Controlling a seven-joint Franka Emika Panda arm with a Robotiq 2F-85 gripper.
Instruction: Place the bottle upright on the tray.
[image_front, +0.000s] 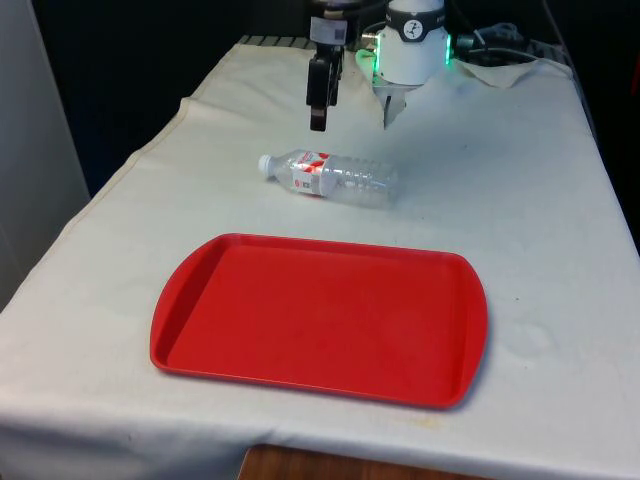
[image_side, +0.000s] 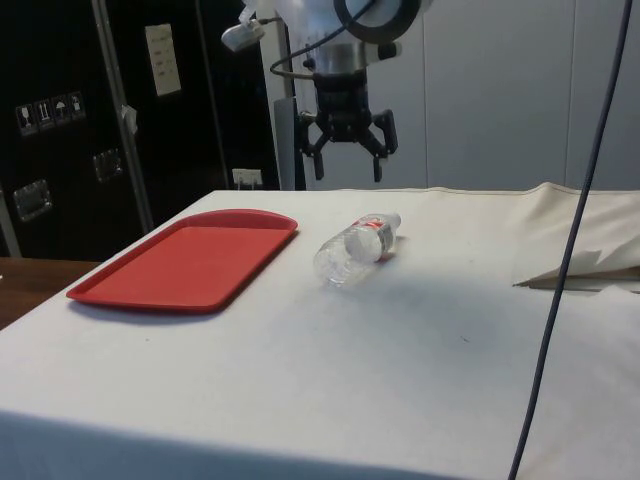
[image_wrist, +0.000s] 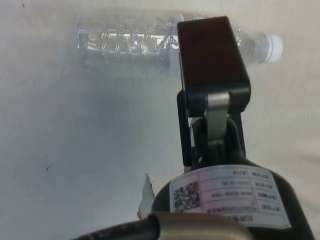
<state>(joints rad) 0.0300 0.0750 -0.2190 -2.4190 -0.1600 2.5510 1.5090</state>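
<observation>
- Front view: a clear plastic water bottle (image_front: 330, 177) lies on its side on the white-clothed tabletop (image_front: 560, 230). Its white cap points toward the front view's left and a red-and-white label wraps its middle. It lies between the robot and a red tray (image_front: 320, 318), apart from the tray's far rim. The tray holds nothing. The black gripper (image_front: 325, 106) hangs above and just behind the bottle, touching nothing.
- Side view: the gripper (image_side: 348, 158) hovers in the air with its two fingers spread wide and nothing between them. The bottle (image_side: 357, 248) rests flat just beside the tray (image_side: 190, 262), but not on it.
- Wrist view: the bottle (image_wrist: 130, 40) lies crosswise beyond one dark finger pad (image_wrist: 212, 52), and its ribbed, see-through wall looks empty or nearly so.
- Handling, as a judgement: the bottle is likely light, thin-walled and easily dented, smooth, and apt to roll. A hold across the labelled middle or the stiffer shoulder near the cap, squeezing gently, seems safest before tipping it upright.
</observation>
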